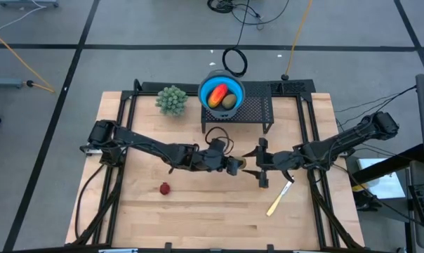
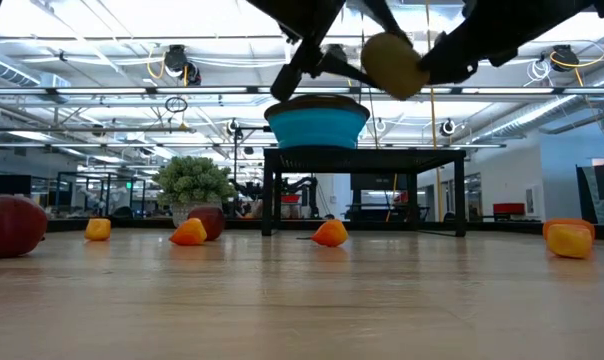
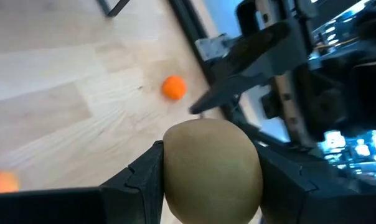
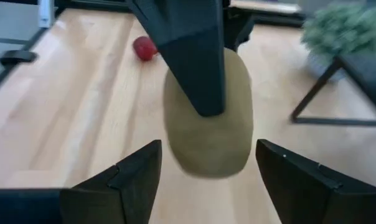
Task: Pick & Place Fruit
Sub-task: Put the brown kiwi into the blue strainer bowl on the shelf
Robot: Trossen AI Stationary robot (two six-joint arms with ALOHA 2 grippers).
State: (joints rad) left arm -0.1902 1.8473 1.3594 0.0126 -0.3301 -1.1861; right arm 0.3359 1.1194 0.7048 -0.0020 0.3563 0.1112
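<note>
A brown-olive oval fruit (image 3: 213,165) hangs in the air over the middle of the table, with my left gripper (image 1: 239,167) shut on it. My right gripper (image 4: 206,155) faces it from the table's right, open. Its fingers stand on either side of the fruit (image 4: 206,118) with gaps showing. A blue bowl (image 1: 206,88) on a black wire stand (image 1: 257,112) holds a red-yellow oblong (image 1: 217,94) and an olive oval (image 1: 229,102). A dark red ball (image 1: 165,188) lies on the table at the near left. My left gripper pinches the oval fruit's two sides (image 3: 172,171) between its two fingers (image 3: 144,180). They come from the table's left, slanting slightly downward. The fruit (image 2: 392,62) is lifted clear, high above the tabletop.
A green bushy plant (image 1: 172,100) stands left of the bowl. A pale knife (image 1: 280,198) lies near my right gripper. Small orange bits (image 2: 330,233) and another dark red ball (image 2: 10,225) lie scattered on the wood. Cables run along both table sides.
</note>
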